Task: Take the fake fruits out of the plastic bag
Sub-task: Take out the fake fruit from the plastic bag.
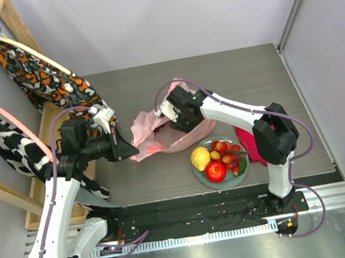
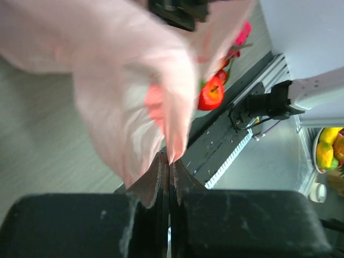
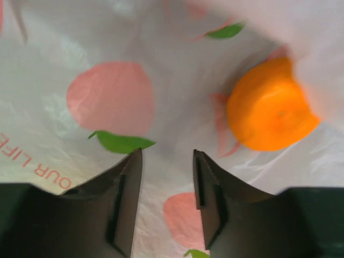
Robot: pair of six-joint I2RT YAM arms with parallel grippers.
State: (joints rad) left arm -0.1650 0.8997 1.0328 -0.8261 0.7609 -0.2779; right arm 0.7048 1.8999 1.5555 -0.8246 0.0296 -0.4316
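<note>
Inside the plastic bag (image 3: 107, 64) we see one round orange fruit (image 3: 269, 107). It rests on the printed film ahead of the right gripper (image 3: 167, 177) and off to the right of its fingertips, not between them. That gripper stands partly open, with a clear gap between the two fingers (image 3: 126, 183). Nothing is held in the gap; only the bag's pale film with its pink and green prints lies behind it. In the top view the right gripper's tip is tucked into the bag's mouth.

The left gripper (image 2: 167, 172) is closed tight, its fingers pressed together on a thin fold of the bag's edge. From that pinch the film fans out ahead of it, hanging in loose folds. In the top view this pinch sits at the bag's corner nearest the left arm, with the rest of the bag spread away from it toward the right gripper.

Outside the bag, just beyond its edge on the right gripper's wrist side, a grey-green plate (image 1: 199, 175) carries a yellow lemon (image 1: 200, 158), a red apple (image 1: 216, 172) and a cluster of cherries (image 1: 227, 153), all packed close together. A magenta cloth (image 1: 246, 137) lies beside the plate, partly under the right arm. Bag and plate both rest on the dark wood-grain table (image 1: 236, 74).
</note>
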